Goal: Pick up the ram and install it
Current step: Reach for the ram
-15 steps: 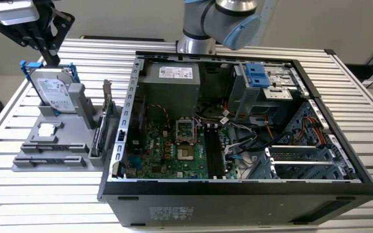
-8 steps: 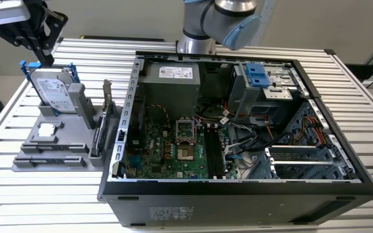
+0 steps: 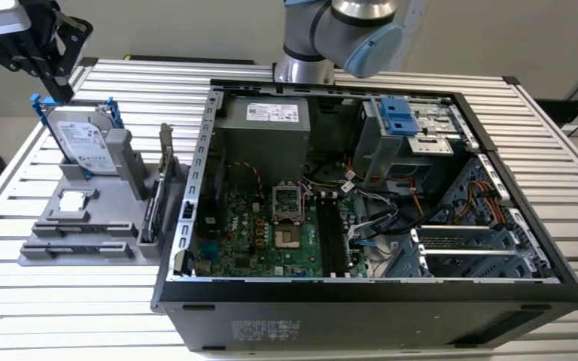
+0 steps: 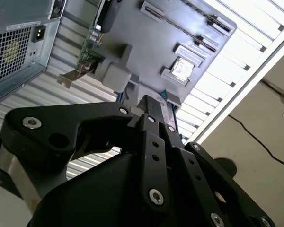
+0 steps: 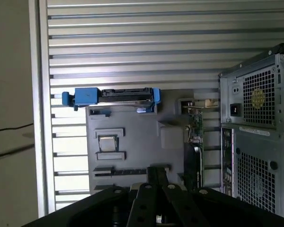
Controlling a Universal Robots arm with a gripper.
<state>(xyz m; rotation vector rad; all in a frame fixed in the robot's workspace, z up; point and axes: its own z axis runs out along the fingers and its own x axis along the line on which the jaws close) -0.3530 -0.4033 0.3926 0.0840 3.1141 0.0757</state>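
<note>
The ram (image 5: 130,171) is a long dark stick lying in a slot of the grey parts holder (image 5: 137,123); in the exterior view the ram (image 3: 81,226) sits near the holder's front. My black gripper (image 3: 60,92) hangs above the holder's back corner at the exterior view's far left, over the hard drive, well apart from the ram. Its fingers look shut with nothing between them in both wrist views, gripper (image 4: 146,101) and gripper (image 5: 155,172). The open computer case (image 3: 369,289) stands to the right, with black memory slots (image 3: 327,235) on its motherboard.
On the holder stand a silver hard drive with blue rails (image 3: 80,139), a square chip (image 3: 72,201) and an upright card with a metal bracket (image 3: 156,192). Loose cables (image 3: 369,188) and a drive cage (image 3: 409,124) crowd the case. The slatted metal table (image 3: 58,301) ends close on the left.
</note>
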